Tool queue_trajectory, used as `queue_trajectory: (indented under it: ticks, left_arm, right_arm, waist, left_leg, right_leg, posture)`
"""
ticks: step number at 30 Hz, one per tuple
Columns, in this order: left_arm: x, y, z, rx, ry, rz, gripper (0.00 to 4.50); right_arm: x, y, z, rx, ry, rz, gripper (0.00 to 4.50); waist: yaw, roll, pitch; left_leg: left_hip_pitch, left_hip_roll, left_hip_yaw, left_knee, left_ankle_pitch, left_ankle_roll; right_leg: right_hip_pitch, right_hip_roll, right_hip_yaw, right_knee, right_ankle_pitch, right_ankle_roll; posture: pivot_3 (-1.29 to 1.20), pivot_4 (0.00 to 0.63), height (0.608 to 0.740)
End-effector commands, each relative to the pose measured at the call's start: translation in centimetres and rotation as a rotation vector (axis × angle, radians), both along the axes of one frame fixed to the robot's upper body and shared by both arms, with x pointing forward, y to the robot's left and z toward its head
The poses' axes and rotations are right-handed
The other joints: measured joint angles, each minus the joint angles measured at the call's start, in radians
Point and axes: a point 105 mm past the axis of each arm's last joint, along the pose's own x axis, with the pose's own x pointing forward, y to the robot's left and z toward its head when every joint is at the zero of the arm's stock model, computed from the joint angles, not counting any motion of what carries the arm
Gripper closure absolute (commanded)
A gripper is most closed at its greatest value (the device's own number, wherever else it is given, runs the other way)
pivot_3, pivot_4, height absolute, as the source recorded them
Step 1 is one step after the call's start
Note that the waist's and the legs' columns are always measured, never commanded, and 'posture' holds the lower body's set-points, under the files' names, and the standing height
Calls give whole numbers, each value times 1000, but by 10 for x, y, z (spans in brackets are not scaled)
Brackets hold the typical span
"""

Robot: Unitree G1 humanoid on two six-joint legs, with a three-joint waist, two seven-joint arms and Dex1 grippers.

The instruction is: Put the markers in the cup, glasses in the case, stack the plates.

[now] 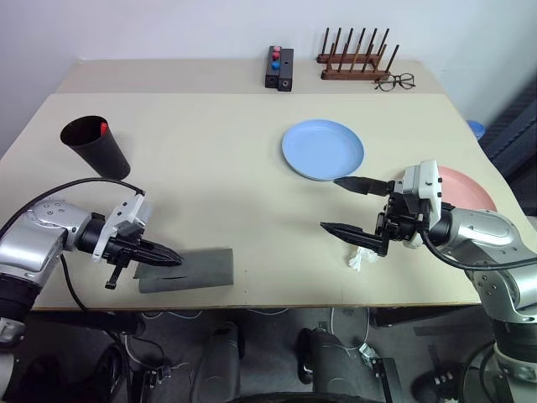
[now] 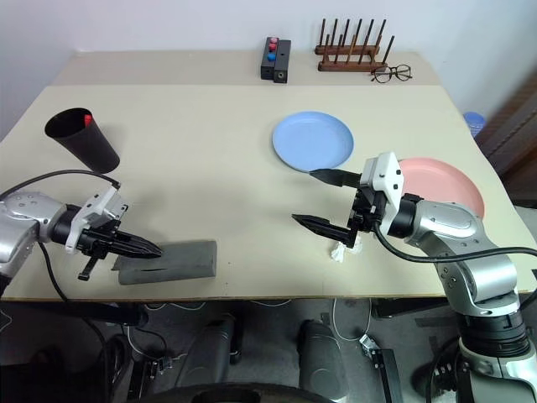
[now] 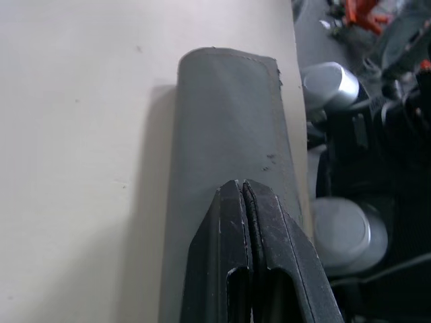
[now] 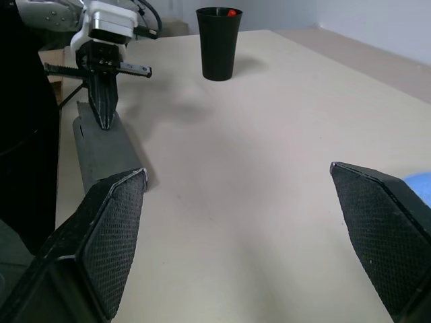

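The black cup [image 1: 95, 147] stands at the table's far left, and the red tip of a marker [image 1: 103, 128] shows inside its rim. Near the front edge lies the grey case [image 1: 186, 269], flat. My left gripper [image 1: 172, 260] is shut, with nothing visible between its fingers, and its tips hover over the case's left end [image 3: 229, 114]. The light blue plate [image 1: 323, 149] sits right of centre, with the pink plate [image 1: 466, 189] further right, partly behind my right arm. My right gripper [image 1: 330, 202] is wide open and empty, just in front of the blue plate. The glasses are at the back edge.
A crumpled white scrap [image 1: 361, 256] lies under my right gripper. Along the back edge are a black box with red and blue buttons [image 1: 279, 67], a wooden peg rack [image 1: 357, 59] and thin wire-framed eyeglasses [image 1: 394, 81]. The case lies close to the table's front edge.
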Motion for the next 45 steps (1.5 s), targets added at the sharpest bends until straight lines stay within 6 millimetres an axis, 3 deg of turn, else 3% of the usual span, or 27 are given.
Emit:
queue_trajectory:
  ticks: [1,4,9,13,19,20,23,26,32,36,43,45]
  left_arm:
    - [13,-5,38,-123,-48,59,4477]
    - [22,-11,67,-255,3,123,4477]
    - [42,-12,94,-335,-142,166,4477]
    - [51,-25,112,-427,-246,131,3258]
    - [56,-44,120,-502,-301,89,148]
    - [57,-46,121,-504,-302,86,24]
    - [53,-53,117,-490,-312,47,24]
    - [52,-56,112,-475,-318,29,24]
    - [50,-56,102,-427,-356,-6,24]
    - [51,-53,98,-402,-389,-9,24]
    - [49,-49,95,-396,-397,-2,24]
    - [48,-49,93,-390,-399,-2,0]
  right_arm:
    - [0,0,10,11,-48,0,0]
    - [2,-3,10,10,-40,-16,0]
    - [10,-18,3,-46,-3,-78,0]
    - [23,-33,-3,-99,35,-168,0]
    - [48,-61,-10,-161,3,-377,0]
    - [52,-67,-12,-177,18,-419,0]
    - [58,-107,-20,-253,92,-595,0]
    - [52,-131,-27,-333,147,-669,0]
    - [37,-153,-58,-485,294,-731,0]
    - [39,-167,-61,-503,316,-810,0]
    - [43,-170,-64,-523,320,-819,0]
    - [42,-171,-67,-529,340,-821,574]
  waist:
    - [0,0,0]
    - [-2,0,0]
    - [-2,0,0]
    - [-1,-1,0]
    - [-2,-1,0]
    - [-2,-1,0]
    - [-3,-1,0]
    - [2,-1,0]
    - [-4,-1,0]
    - [-3,-1,0]
    - [-3,-1,0]
    - [-2,-1,0]
  left_leg:
    - [0,0,0,0,0,0]
    - [0,0,0,0,0,0]
    - [1,0,0,0,0,0]
    - [0,0,0,1,0,0]
    - [1,0,0,1,0,1]
    - [1,0,0,1,0,1]
    - [0,0,0,1,0,1]
    - [0,-1,0,2,0,1]
    - [1,-1,0,1,0,1]
    - [1,-1,0,2,0,1]
    - [1,-1,0,2,0,1]
    - [1,-1,0,2,0,1]
  right_leg:
    - [0,0,0,0,0,0]
    - [0,0,0,0,0,0]
    - [1,0,0,1,0,1]
    - [1,1,0,1,0,0]
    - [1,1,0,2,1,0]
    - [1,1,0,2,1,0]
    - [1,1,0,2,1,0]
    - [1,0,0,2,1,0]
    - [2,1,0,2,1,0]
    - [2,1,1,2,1,0]
    - [2,1,1,1,1,0]
    - [2,1,1,1,1,0]
  posture:
    - [0,150,740]
    - [0,150,740]
    - [0,150,740]
    - [0,150,740]
    - [0,150,740]
    - [0,150,740]
    - [0,150,740]
    - [0,150,740]
    - [0,150,740]
    - [0,150,740]
    - [0,150,740]
    - [0,150,740]
